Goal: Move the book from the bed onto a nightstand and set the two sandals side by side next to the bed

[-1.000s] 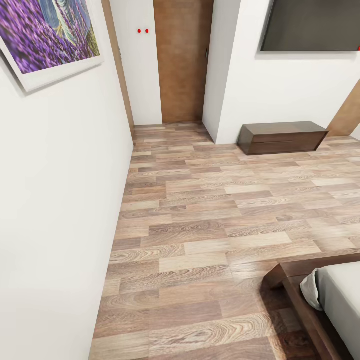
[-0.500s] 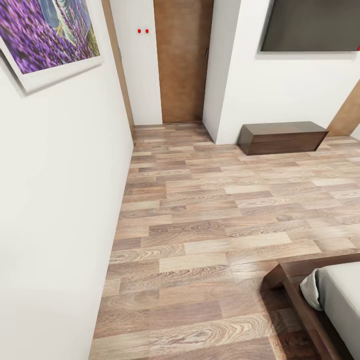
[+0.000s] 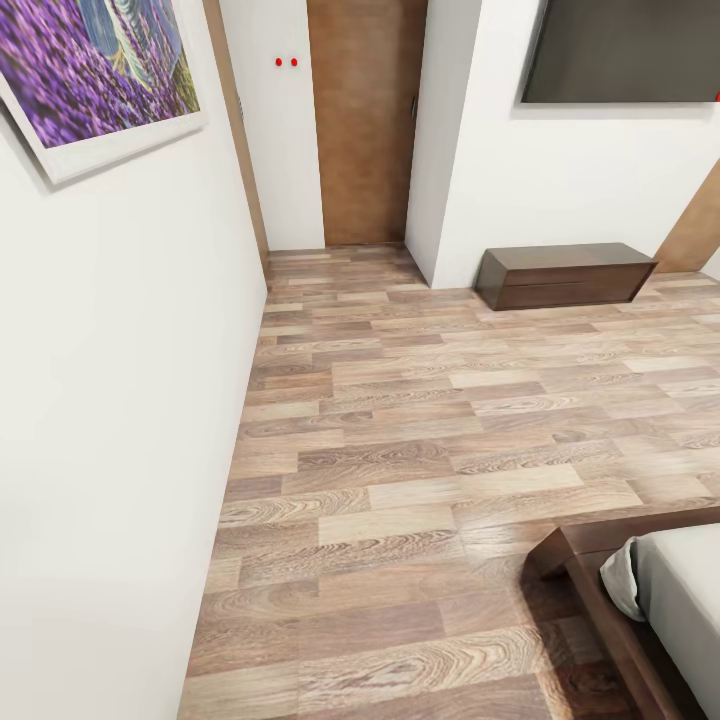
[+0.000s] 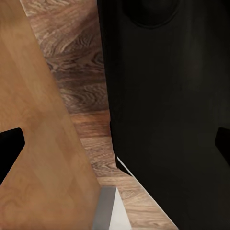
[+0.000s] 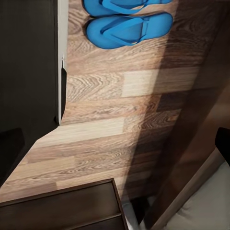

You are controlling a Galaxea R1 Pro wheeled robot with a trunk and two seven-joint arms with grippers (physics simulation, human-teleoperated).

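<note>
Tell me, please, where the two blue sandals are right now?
In the right wrist view, the sandals lie side by side on the wood floor.

Found no readable words, numbers, brands or signs anywhere. Saw only flowers, no lettering, on the framed picture (image 3: 95, 70) at the wall's top corner. Noticed nothing printed on the sandals (image 5: 128, 29).
</note>
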